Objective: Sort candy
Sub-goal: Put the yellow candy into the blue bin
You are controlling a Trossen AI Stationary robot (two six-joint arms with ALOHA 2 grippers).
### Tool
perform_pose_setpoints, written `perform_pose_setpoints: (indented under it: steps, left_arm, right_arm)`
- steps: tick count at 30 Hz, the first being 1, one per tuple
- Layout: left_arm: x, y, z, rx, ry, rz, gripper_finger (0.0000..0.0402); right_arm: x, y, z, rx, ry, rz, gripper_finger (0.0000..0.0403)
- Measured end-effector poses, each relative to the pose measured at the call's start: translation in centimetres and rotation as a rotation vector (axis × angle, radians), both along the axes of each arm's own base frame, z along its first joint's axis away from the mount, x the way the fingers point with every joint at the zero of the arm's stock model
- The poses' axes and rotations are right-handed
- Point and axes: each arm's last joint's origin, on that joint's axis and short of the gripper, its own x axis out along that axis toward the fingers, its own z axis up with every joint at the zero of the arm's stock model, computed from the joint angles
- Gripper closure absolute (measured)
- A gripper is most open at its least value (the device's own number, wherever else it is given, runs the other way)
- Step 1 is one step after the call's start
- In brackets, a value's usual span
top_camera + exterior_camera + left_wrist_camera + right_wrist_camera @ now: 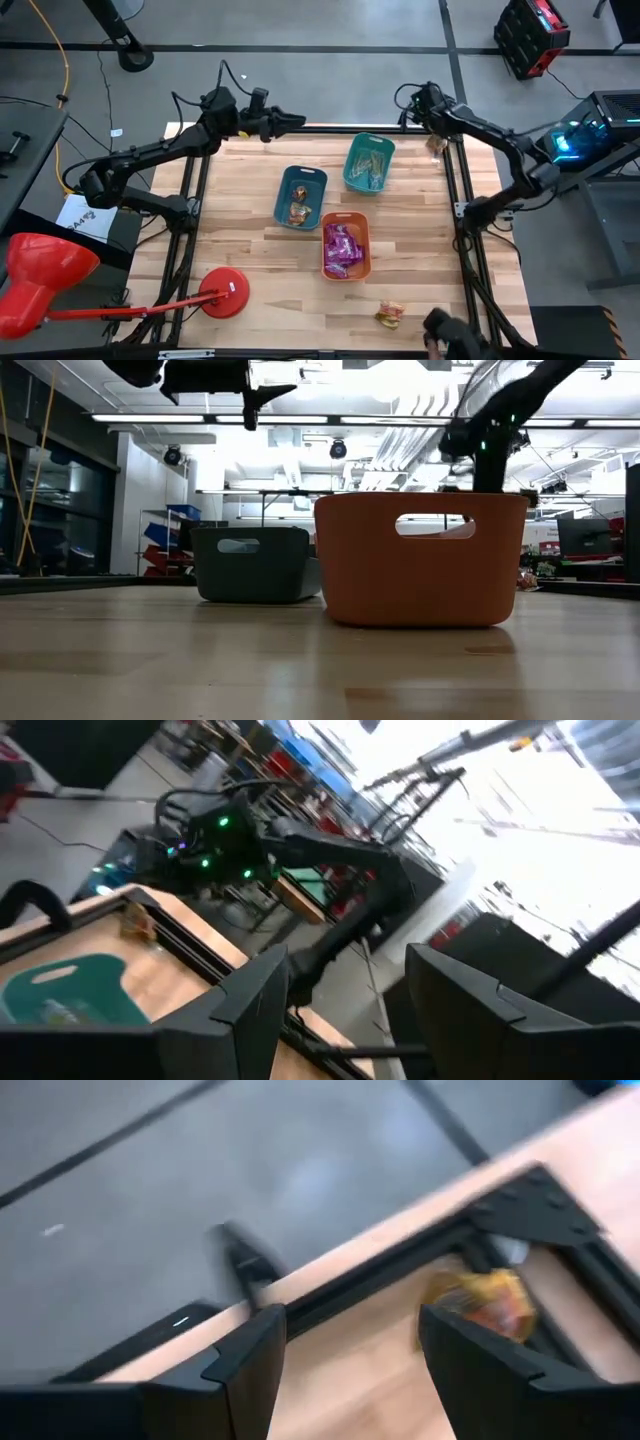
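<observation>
The right gripper [418,98] hangs above the far right corner of the counter [250,215], its two dark fingers [245,1365] spread wide with nothing between them. In the right wrist view an orange-gold candy [488,1302] lies on the wood just inside the black frame rail, beyond the fingers and apart from them; from above the same wrapped piece [436,144] sits at the far right edge, near the gripper.

The left gripper [295,121] is raised over the far edge of the counter, left of centre, pointing toward the right. Its fingers [250,1010] also stand well apart and hold nothing.

Three bins sit in the middle of the counter. The far teal bin [369,163], closest to the right gripper, holds thin pale green sticks. The nearer teal bin [301,197] to its left holds a few orange-brown wrappers. The orange bin [345,246], nearest the front, is filled with shiny purple packets. In the low view the orange bin [420,558] stands in front and the dark teal one [252,563] behind it to the left.

Another gold-wrapped candy [389,315] lies alone on the near right part of the counter, well apart from the bins.
</observation>
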Motion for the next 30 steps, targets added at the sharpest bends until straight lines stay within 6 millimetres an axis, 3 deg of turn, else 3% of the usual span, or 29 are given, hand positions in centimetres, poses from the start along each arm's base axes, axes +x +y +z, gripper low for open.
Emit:
perform_pose_setpoints:
  steps: [3,8,14,20,23,30]
  left_arm:
    - [0.0,0.1,0.0,-0.023,-0.004,0.040,0.0204]
    - [0.1,0.0,0.0,-0.049,-0.006,0.034,0.0204]
    - [0.2,-0.2,-0.1,-0.052,0.001,0.021,0.0204]
    - [0.2,-0.3,-0.1,-0.024,0.009,0.007,0.0204]
    - [0.2,-0.3,-0.3,0.001,0.026,-0.008,0.0204]
    - [0.2,-0.4,-0.7,0.047,0.066,-0.034,0.0204]
  right_arm:
    - [-1.2,-1.7,-2.1,0.059,0.016,-0.109,0.0179]
    - [-0.7,-4.6,-4.0,0.098,-0.025,-0.147,0.0179]
    - [-1.2,-4.9,-7.7,0.352,-0.005,-0.207,0.0179]
    - [0.1,-4.5,-7.2,0.328,-0.006,-0.186,0.0179]
    - [0.4,-3.7,-6.0,0.295,0.027,-0.175,0.0179]
    - [-0.1,-2.0,-4.5,0.241,0.138,-0.310,0.0179]
